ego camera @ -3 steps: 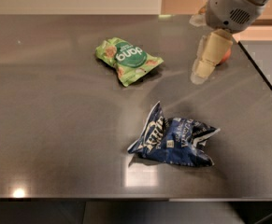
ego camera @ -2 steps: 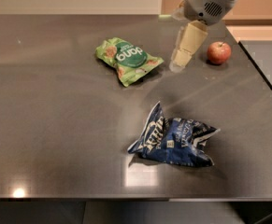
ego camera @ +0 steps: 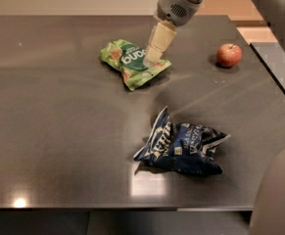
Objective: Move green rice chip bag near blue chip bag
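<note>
The green rice chip bag (ego camera: 131, 63) lies flat on the dark table, towards the back centre. The blue chip bag (ego camera: 181, 144) lies wrinkled nearer the front, right of centre, well apart from the green bag. My gripper (ego camera: 152, 58) reaches down from the top of the camera view, its pale fingers (ego camera: 157, 44) over the right end of the green bag, with the tip well above the bag's surface.
A red apple (ego camera: 229, 55) sits at the back right of the table (ego camera: 59, 131). The table's right edge runs close behind the apple, with a lighter floor beyond. A grey robot part fills the bottom right corner.
My gripper has moved left from beside the apple, across the table, to above the right end of the green bag. The bags and the apple have not moved.
</note>
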### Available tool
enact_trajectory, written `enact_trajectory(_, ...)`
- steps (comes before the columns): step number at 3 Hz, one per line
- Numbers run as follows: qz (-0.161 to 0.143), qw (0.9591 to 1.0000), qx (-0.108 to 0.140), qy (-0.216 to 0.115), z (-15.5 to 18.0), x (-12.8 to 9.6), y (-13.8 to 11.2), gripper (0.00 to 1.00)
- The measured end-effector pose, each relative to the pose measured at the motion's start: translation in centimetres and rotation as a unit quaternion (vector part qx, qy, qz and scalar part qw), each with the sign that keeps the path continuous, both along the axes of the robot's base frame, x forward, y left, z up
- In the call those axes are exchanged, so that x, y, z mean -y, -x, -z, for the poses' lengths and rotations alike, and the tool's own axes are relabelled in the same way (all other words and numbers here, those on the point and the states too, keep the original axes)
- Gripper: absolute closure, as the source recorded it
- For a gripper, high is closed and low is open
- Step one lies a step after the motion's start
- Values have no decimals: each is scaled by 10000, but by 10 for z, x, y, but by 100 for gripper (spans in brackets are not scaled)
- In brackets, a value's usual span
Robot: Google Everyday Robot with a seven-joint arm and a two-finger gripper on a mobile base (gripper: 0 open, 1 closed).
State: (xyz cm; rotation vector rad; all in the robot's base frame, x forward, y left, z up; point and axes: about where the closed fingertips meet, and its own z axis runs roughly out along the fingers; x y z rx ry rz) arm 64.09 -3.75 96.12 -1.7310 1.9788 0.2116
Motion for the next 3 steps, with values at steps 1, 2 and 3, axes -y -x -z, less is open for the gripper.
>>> enact_trajectory(1, 382, 9992, -125, 92, 26, -12, -26, 0)
enact_trajectory(2, 853, 9955, -378, 161, 54, -16, -47, 0)
enact_trajectory(3, 1280, 9896, -630, 180, 77, -18, -62, 0)
